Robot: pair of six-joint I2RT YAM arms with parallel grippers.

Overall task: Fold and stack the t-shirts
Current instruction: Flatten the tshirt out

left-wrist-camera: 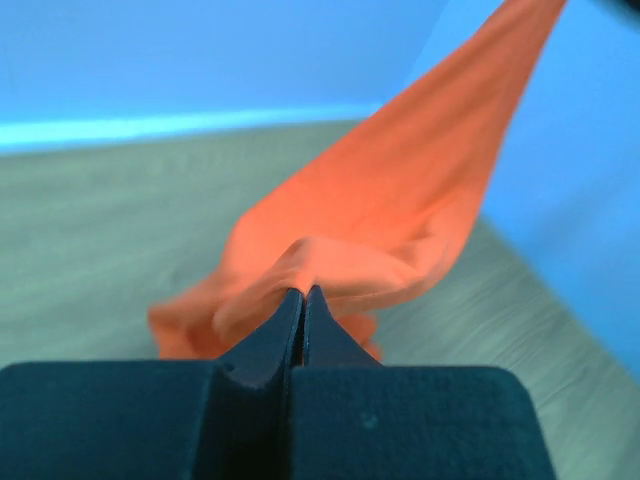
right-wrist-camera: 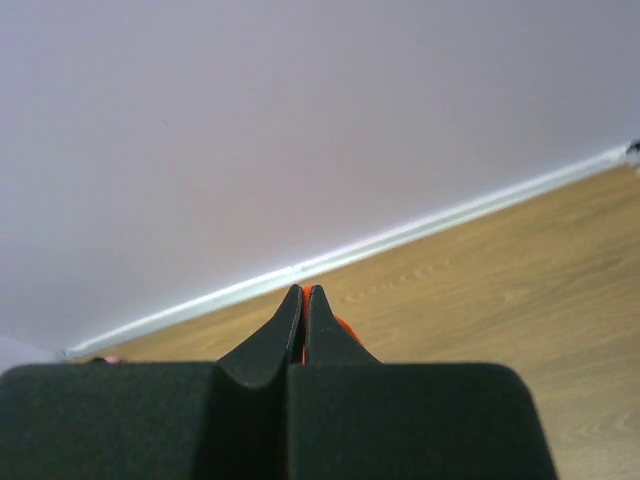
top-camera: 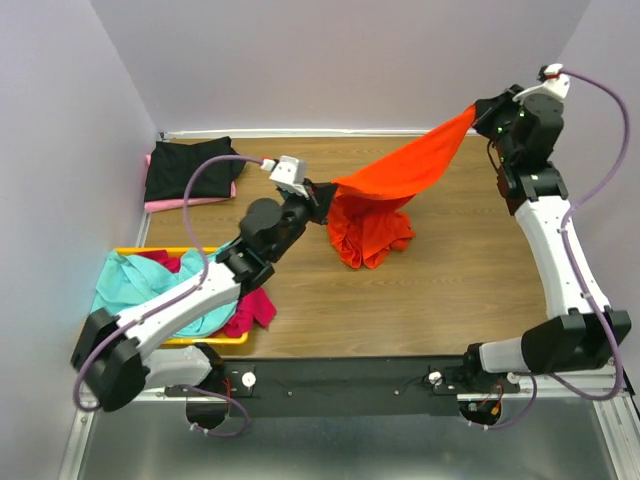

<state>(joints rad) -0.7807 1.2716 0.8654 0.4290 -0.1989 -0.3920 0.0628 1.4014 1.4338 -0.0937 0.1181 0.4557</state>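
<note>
The bright orange t-shirt [top-camera: 395, 178] hangs stretched between both arms above the wooden table, its lower part bunched on the wood at mid-table. My left gripper [top-camera: 322, 196] is shut on its left edge; in the left wrist view the left gripper [left-wrist-camera: 303, 291] pinches a fold of the orange t-shirt [left-wrist-camera: 400, 200]. My right gripper [top-camera: 480, 108] holds the far right corner high, and in the right wrist view the right gripper [right-wrist-camera: 303, 290] is shut with a sliver of orange t-shirt [right-wrist-camera: 341, 327] between the fingers. A black t-shirt [top-camera: 190, 168] lies folded on a pale pink one [top-camera: 165, 205].
A shallow yellow tray [top-camera: 140, 251] at the left front holds a teal t-shirt [top-camera: 135, 285] and a magenta one [top-camera: 252, 310], with my left arm reaching over it. Walls close the left, back and right sides. Bare wood shows in front of and right of the orange heap.
</note>
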